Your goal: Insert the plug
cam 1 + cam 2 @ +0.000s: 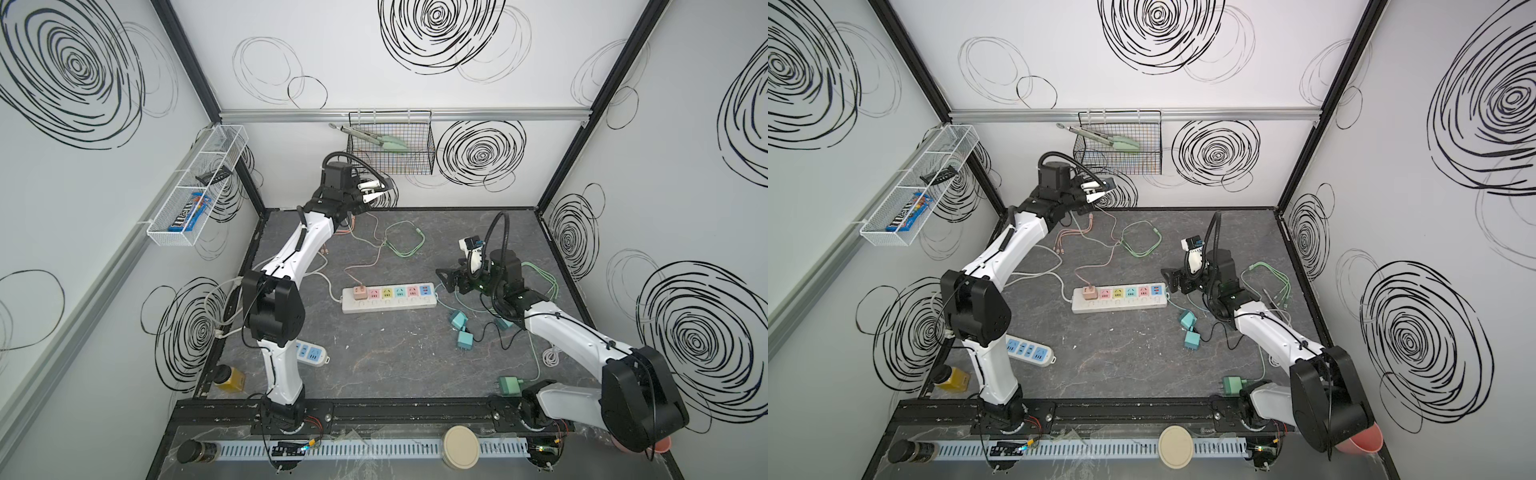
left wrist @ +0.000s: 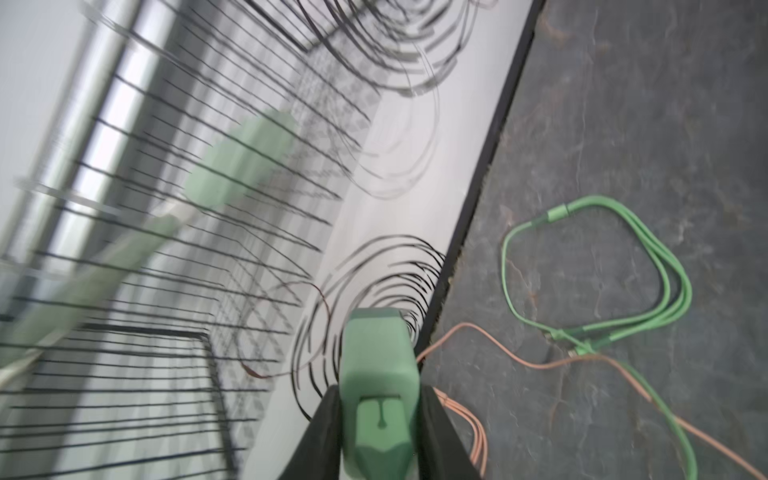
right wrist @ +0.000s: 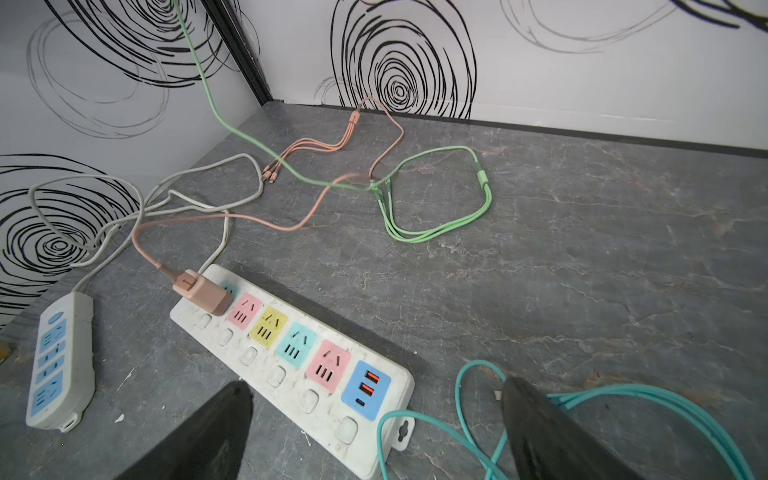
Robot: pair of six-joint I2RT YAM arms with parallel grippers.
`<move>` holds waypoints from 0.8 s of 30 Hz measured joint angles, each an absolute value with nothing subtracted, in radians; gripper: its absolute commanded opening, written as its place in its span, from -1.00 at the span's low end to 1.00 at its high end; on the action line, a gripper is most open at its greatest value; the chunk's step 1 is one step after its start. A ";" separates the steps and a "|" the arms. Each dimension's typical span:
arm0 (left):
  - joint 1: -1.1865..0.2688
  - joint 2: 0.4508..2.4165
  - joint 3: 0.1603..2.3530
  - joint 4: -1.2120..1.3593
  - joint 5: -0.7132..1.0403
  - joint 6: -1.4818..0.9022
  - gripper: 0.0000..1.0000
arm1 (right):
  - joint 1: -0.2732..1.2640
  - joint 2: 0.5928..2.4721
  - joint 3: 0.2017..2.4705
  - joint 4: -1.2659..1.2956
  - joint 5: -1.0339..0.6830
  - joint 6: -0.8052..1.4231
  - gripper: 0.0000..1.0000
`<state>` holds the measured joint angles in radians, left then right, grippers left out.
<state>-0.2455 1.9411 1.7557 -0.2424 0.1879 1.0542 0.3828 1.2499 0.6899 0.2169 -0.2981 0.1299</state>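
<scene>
My left gripper (image 2: 380, 432) is shut on a green plug (image 2: 380, 374), held high close to the back wall; its black fingers (image 2: 322, 436) press both sides of the plug. In both top views this gripper (image 1: 376, 192) (image 1: 1098, 192) hangs above the table's far edge, and the plug itself is hidden there. The white power strip (image 1: 390, 306) (image 1: 1121, 306) (image 3: 316, 419) lies mid-table with a pink plug (image 1: 358, 292) (image 3: 203, 293) in its end socket. My right gripper (image 1: 444, 279) (image 3: 376, 384) stands open, well above the table, near the strip's USB end, holding nothing.
A black wire basket (image 1: 390, 145) hangs on the back wall right beside the left gripper. Green cable loops (image 1: 405, 241) and pink cables lie behind the strip. Two teal plugs (image 1: 459, 320) with cords sit by the right arm. A small blue strip (image 1: 311, 353) lies front left.
</scene>
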 measured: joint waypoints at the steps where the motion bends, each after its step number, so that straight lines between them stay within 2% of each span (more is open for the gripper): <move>1: -0.245 1.941 1.695 -0.237 0.168 1.071 -1.00 | 0.383 1.243 0.685 0.216 -0.298 0.129 0.95; 6: -0.237 1.939 1.480 -0.245 0.131 1.109 -1.00 | 0.382 1.192 0.630 0.219 -0.291 0.126 0.95; 11: -0.234 1.813 1.386 -0.329 0.240 1.133 -1.00 | 0.382 1.169 0.599 0.222 -0.279 0.126 0.95; 16: -0.323 1.687 1.369 -0.413 0.300 1.153 -1.00 | 0.382 1.169 0.597 0.222 -0.275 0.126 0.95; 24: -0.421 1.713 1.330 -0.546 0.295 1.152 -1.00 | 0.382 1.201 0.617 0.212 -0.277 0.120 0.95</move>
<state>-0.4206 1.7130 1.3296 -0.5461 0.2947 1.1522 0.3820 1.2015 0.6170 0.2123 -0.2771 0.1204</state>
